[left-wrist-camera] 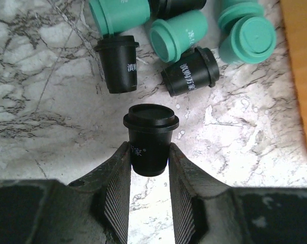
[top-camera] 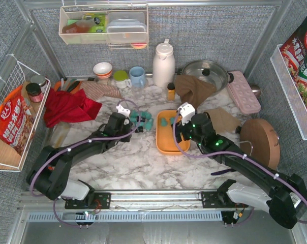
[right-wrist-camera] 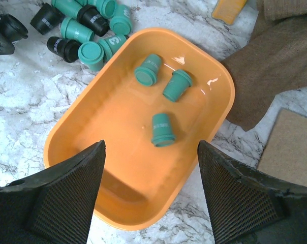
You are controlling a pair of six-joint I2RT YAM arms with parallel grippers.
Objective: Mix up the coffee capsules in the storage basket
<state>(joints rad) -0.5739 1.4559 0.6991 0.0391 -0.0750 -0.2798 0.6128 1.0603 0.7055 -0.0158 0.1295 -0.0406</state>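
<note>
Left jaws pinch a black capsule; right jaws spread, hiding part of the storage basket.

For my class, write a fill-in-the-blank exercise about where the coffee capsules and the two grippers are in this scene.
1. The left gripper has its jaws shut on a ____ capsule.
2. The storage basket holds ____ teal capsules.
3. The right gripper hovers over the basket with its jaws ____.
4. The loose capsules lie on the marble table, on the basket's ____ side in the top view.

Missing words: black; three; open; left.
</note>
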